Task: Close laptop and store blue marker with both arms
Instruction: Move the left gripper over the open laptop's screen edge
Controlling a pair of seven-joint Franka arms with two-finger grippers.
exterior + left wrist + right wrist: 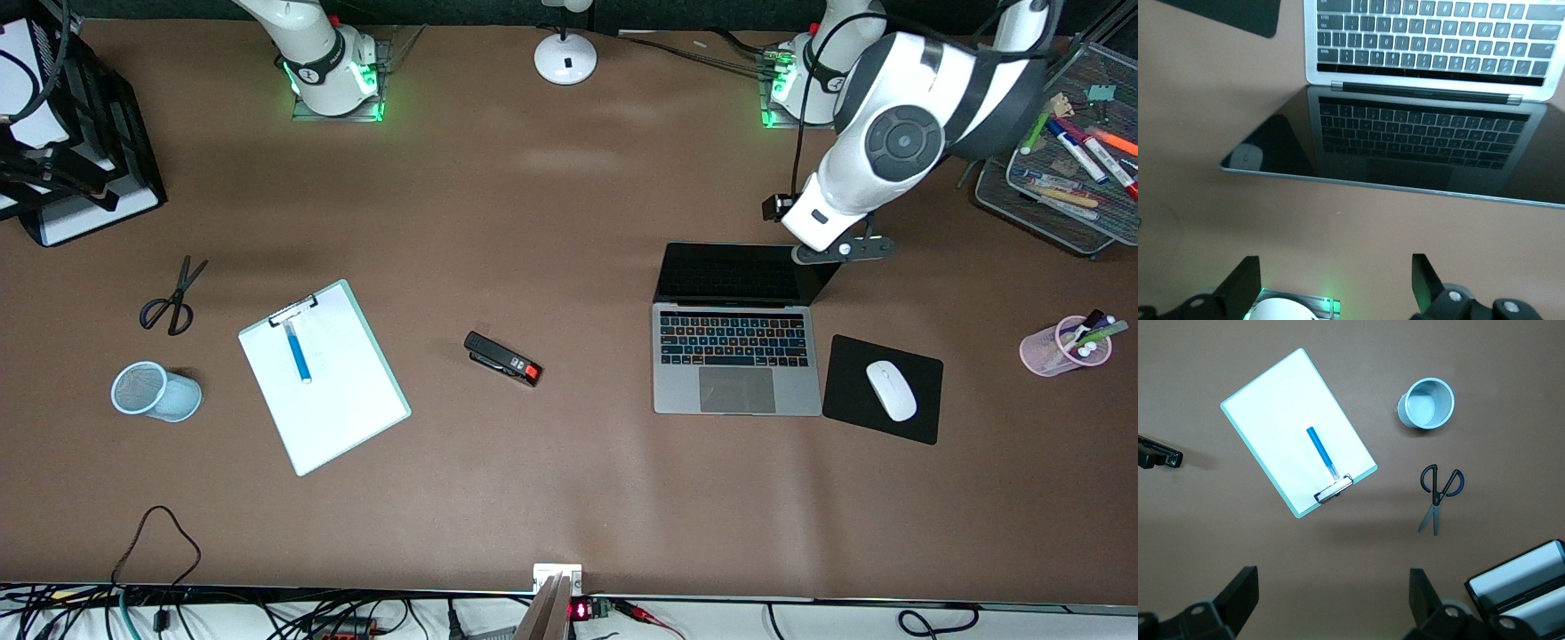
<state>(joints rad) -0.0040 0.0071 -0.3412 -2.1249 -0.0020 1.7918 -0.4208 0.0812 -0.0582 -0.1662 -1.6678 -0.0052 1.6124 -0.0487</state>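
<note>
The silver-grey laptop [733, 356] stands open, its dark screen [1405, 143] mirroring the keys. My left gripper [843, 251] hangs by the lid's top edge, at the corner toward the left arm's end. In the left wrist view the left gripper [1336, 283] is open, with only bare table between its fingers, apart from the lid and a white robot-arm base. The blue marker [297, 351] lies on a white clipboard [338, 409] toward the right arm's end. My right gripper [1335, 603] is open and empty, high over the table, looking down on the blue marker [1320, 452].
A black stapler [502, 358] lies between clipboard and laptop. Scissors [173, 298] and a pale blue mesh cup [156, 391] sit beside the clipboard. A white mouse [891, 389] rests on a black pad [853, 400]. A pink pen cup [1062, 347] and a mesh tray [1049, 213] stand near the left arm.
</note>
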